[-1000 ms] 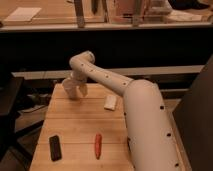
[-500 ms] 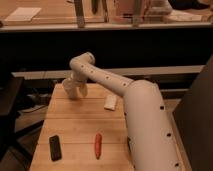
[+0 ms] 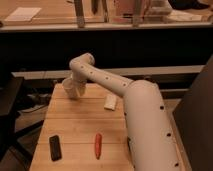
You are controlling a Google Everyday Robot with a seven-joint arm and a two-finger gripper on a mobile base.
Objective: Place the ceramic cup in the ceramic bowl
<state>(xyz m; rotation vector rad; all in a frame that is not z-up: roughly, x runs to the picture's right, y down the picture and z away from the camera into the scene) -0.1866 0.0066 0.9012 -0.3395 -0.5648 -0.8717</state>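
1. Hardly any shift against the earlier frames: arm in the same long reach, tool (image 3: pixel 76 89) at the same far-left corner of the worktop (image 3: pixel 80 125), ceramic cup (image 3: pixel 67 87) not displaced.
2. Tool right at the cup, touching it or just beside it; whether apart, together or clamped, cannot tell.
3. Cup apparently upright on the worktop, well apart from the flat white block (image 3: pixel 110 103), the red object (image 3: pixel 98 145) and the black object (image 3: pixel 55 148) nearer the front.
4. Step in hand, by judgement: securing the cup, no lift yet.
5. Next: firm hold, straight lift, then carry to the ceramic bowl. Not to be seen here, so finding it comes first.
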